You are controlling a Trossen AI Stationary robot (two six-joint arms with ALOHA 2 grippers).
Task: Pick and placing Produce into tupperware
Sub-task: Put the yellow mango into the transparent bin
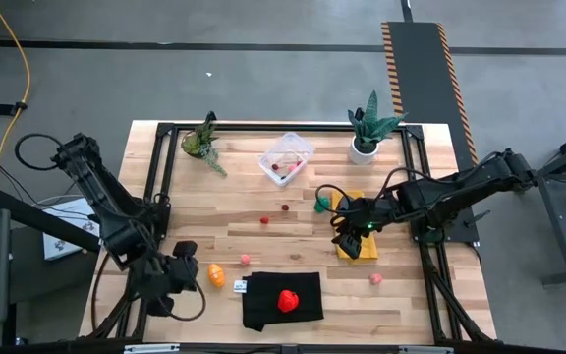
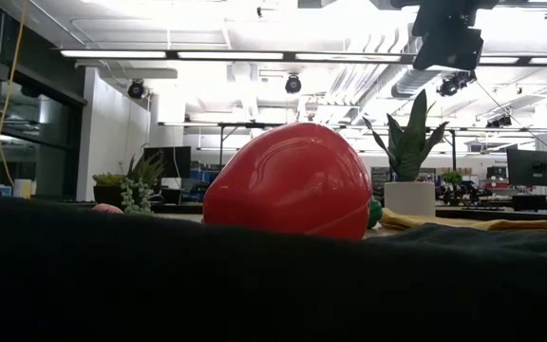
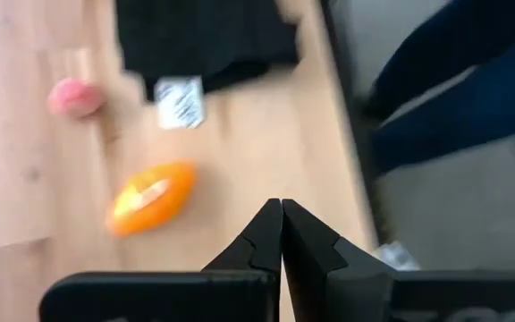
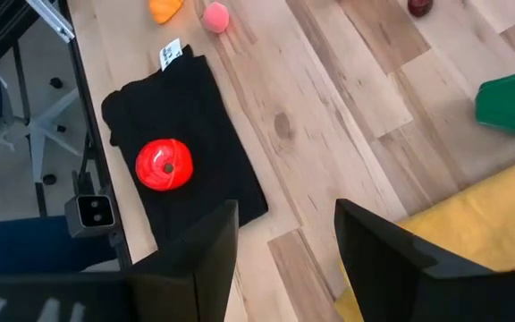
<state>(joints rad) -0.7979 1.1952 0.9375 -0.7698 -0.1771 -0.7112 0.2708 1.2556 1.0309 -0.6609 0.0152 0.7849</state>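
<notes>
**Red piece on black cloth, both arms low over the table**

Black cloth (image 1: 281, 300) lies at the near edge of the wooden table (image 1: 401, 305), and a red strawberry-like piece (image 1: 288, 300) sits on it (in the low view it fills the middle of the picture). Just beside the cloth's left end lies an orange piece (image 1: 216, 275), with the left gripper (image 1: 193, 278) right next to it, fingers pressed together and holding nothing. A small pink berry (image 1: 246, 260) rests a little beyond the orange one; another pink berry (image 1: 375, 279) lies toward the right.

Farther in, the right gripper (image 1: 347, 242) hovers over a yellow cloth (image 1: 354, 246), its fingers about half apart with nothing between them. A green piece (image 1: 320, 204) lies just beside the yellow cloth's far end. Two tiny red berries (image 1: 264, 220) sit near the table's middle.

Toward the far edge stands the clear tupperware (image 1: 286, 157), with small red bits inside it. A leafy potted plant (image 1: 201, 143) stands to its left and a plant in a white pot (image 1: 366, 147) to its right.
</notes>
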